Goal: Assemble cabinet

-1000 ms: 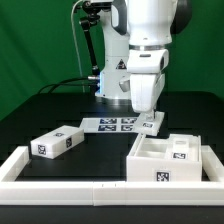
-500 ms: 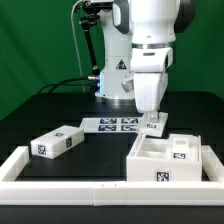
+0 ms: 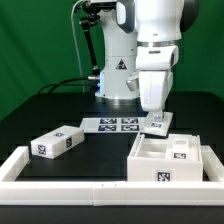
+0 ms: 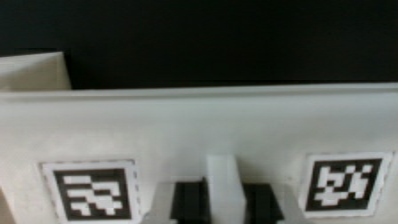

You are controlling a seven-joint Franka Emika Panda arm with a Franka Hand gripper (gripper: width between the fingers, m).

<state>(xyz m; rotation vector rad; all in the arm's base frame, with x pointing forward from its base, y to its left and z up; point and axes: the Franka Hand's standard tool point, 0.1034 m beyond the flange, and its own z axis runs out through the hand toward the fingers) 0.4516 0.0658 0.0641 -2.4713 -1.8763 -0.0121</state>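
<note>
**A:** Where is the hand?

**B:** The hand hangs low on the far side of the cabinet's open box body. Its tip is right upon a small tagged panel.

**A:** Has it got hold of that panel?

**B:** Yes. The fingers are hidden in the exterior view. The wrist view shows the panel very close, its upright grip between the fingers, with two tags on its face.

**A:** And the other parts?

**B:** A tagged block lies on the black surface, well apart toward the exterior view's left. The marker board lies just beside the panel.
</note>
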